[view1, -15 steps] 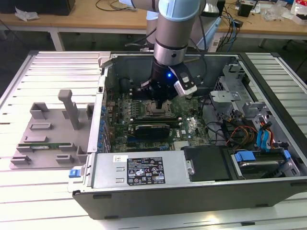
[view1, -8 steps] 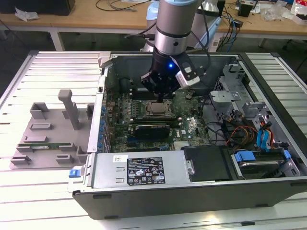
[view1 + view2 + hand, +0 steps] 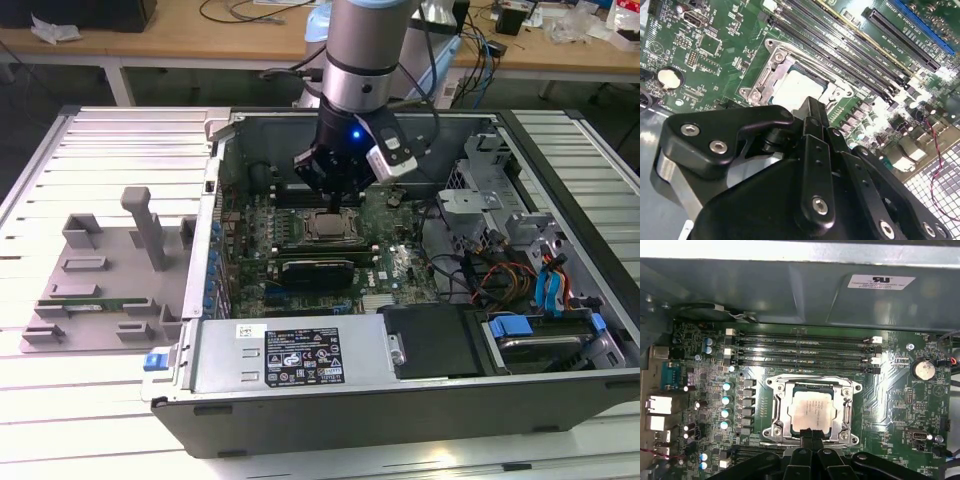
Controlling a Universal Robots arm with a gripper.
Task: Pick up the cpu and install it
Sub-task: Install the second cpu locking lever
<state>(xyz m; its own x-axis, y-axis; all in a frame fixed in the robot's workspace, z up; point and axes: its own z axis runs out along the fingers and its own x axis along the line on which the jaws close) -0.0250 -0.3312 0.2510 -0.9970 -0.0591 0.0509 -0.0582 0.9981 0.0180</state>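
Observation:
The cpu (image 3: 810, 409) lies flat in its socket on the green motherboard, its silvery top ringed by the metal socket frame (image 3: 777, 412). It also shows in the second wrist view as a pale square (image 3: 797, 87), and in the exterior view (image 3: 325, 226) right below the arm. My gripper (image 3: 811, 434) hangs just above the cpu's edge, its two black fingers pressed together with nothing between them. In the second wrist view the fingertips (image 3: 812, 107) overlap the socket's edge. The gripper (image 3: 338, 195) sits inside the open computer case.
Memory slots (image 3: 805, 352) run beside the socket, under the case wall (image 3: 790, 285). A grey power supply box (image 3: 290, 355) and a drive cage with cables (image 3: 520, 290) crowd the case. A grey parts fixture (image 3: 105, 270) lies on the slatted table at the exterior view's left.

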